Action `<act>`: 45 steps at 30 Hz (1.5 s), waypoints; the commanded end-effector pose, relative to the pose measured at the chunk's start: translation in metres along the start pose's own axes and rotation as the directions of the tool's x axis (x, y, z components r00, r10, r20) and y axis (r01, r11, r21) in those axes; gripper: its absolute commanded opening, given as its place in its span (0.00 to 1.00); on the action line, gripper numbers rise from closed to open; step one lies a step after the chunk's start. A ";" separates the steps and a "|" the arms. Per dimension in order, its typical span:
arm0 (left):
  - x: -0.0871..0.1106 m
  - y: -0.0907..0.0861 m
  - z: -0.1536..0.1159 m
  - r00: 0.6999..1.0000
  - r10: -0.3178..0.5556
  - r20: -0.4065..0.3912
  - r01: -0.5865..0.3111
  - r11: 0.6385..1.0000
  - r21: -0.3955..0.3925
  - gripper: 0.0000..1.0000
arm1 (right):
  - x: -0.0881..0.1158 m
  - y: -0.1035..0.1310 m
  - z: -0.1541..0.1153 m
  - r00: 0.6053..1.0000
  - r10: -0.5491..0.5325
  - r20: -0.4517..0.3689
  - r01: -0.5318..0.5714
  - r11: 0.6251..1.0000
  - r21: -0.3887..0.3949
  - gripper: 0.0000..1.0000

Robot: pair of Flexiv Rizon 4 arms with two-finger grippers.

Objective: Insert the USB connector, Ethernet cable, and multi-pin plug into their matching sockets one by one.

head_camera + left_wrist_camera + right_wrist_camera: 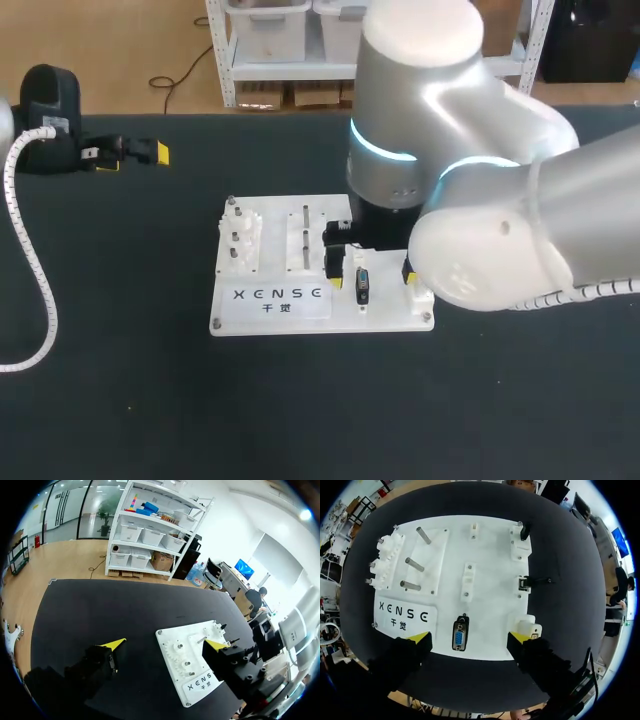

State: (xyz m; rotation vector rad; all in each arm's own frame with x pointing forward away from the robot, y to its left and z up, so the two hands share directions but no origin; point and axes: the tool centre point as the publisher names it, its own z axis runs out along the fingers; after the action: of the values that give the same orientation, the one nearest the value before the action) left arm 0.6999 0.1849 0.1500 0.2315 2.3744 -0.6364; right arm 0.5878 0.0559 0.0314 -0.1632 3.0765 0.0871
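Multi-pin plug (460, 634) sits at the near edge of the white board (492, 555), below the right gripper (470, 637), whose fingers hang spread and empty; the left gripper (132, 160), likewise spread and empty, is at the far left. A plug brought down slightly turned would likely jam on the socket's rim and bend pins. A label (402, 617) at the board's near left carries dark lettering.
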 end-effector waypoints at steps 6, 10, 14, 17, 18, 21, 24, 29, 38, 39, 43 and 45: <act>0.000 0.000 0.000 1.000 0.000 0.000 0.000 1.000 0.000 1.00 | -0.001 0.007 0.006 1.000 -0.012 -0.010 0.012 1.000 0.028 1.00; 0.000 0.000 0.000 1.000 0.000 0.000 0.000 1.000 0.000 1.00 | -0.002 0.007 0.009 1.000 -0.012 -0.014 0.012 0.999 0.036 1.00; 0.000 0.000 0.000 1.000 0.000 0.000 0.000 1.000 0.000 1.00 | -0.004 0.008 0.012 1.000 -0.018 -0.020 0.019 0.999 0.044 1.00; 0.000 0.000 0.000 1.000 0.000 0.000 0.000 1.000 0.000 1.00 | -0.005 0.008 0.014 0.999 -0.018 -0.027 0.019 0.999 0.049 1.00; 0.000 0.000 0.000 1.000 0.000 0.000 0.000 1.000 0.000 1.00 | -0.005 0.008 0.014 0.999 -0.017 -0.029 0.018 0.999 0.048 0.99; 0.000 0.000 0.000 1.000 0.000 0.000 0.000 1.000 0.000 1.00 | -0.005 0.008 0.015 0.999 -0.016 -0.031 0.017 0.999 0.049 0.53; 0.000 0.000 0.000 1.000 0.000 0.000 0.000 1.000 0.000 1.00 | -0.004 0.009 0.017 0.999 -0.021 -0.030 0.023 0.999 0.049 0.43; 0.000 0.000 0.000 1.000 0.000 0.000 0.000 1.000 0.000 1.00 | -0.001 0.009 0.020 0.999 -0.023 -0.031 0.024 0.998 0.049 0.39; 0.000 0.000 0.000 1.000 0.000 0.000 0.000 1.000 0.000 1.00 | -0.001 0.008 0.023 0.999 -0.014 -0.042 0.016 0.999 0.046 0.26; 0.000 0.000 0.000 1.000 0.000 0.000 0.000 1.000 0.000 1.00 | -0.002 0.008 0.023 0.999 -0.013 -0.041 0.015 0.999 0.046 0.26; 0.000 0.000 0.000 1.000 0.000 0.000 0.000 1.000 0.000 1.00 | -0.004 0.007 0.022 0.999 0.005 -0.043 -0.003 0.999 0.042 0.26; 0.000 0.000 0.000 1.000 0.000 0.000 0.000 1.000 0.000 1.00 | -0.004 0.007 0.022 0.999 0.013 -0.046 -0.011 0.999 0.040 0.25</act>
State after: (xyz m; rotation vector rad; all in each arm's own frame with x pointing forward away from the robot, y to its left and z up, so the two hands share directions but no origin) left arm 0.6999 0.1850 0.1500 0.2315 2.3744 -0.6363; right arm 0.5914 0.0650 0.0099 -0.1493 3.1199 0.0230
